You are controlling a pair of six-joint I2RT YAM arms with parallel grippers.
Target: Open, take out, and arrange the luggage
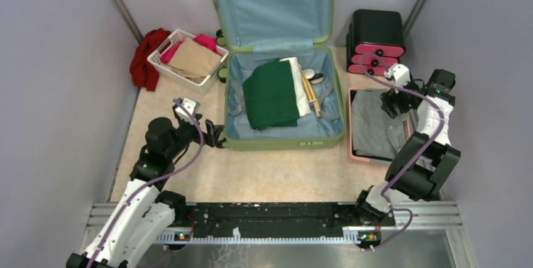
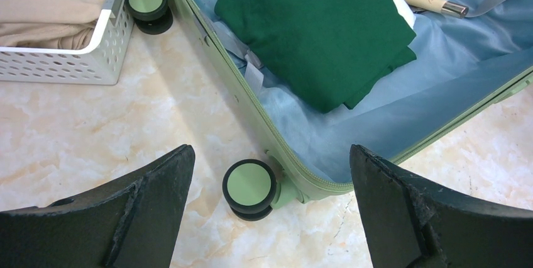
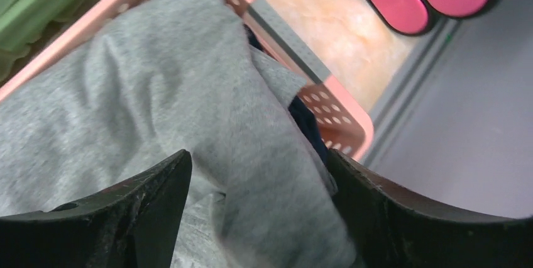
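Note:
The light-green luggage [image 1: 283,142] lies open in the middle, its lid [image 1: 270,4] standing against the back wall. Inside lie a folded dark green garment [image 1: 271,95], a white cloth and wooden sticks [image 1: 311,95]. My left gripper [image 1: 217,134] is open and empty at the case's front left corner. In the left wrist view my left gripper [image 2: 270,150] has a green wheel [image 2: 249,186] between its fingers, untouched, with the green garment [image 2: 320,29] beyond. My right gripper [image 1: 393,101] is open over grey cloth [image 1: 371,123]. In the right wrist view my right gripper [image 3: 256,155] straddles a fold of that cloth [image 3: 157,92].
A pink basket [image 1: 349,123] holding the grey cloth stands right of the case; its rim shows in the right wrist view [image 3: 342,114]. A black-and-pink drawer box [image 1: 376,41] stands behind it. A white basket [image 1: 157,60] with tan and pink cloths and a red cloth [image 1: 146,57] are at the back left.

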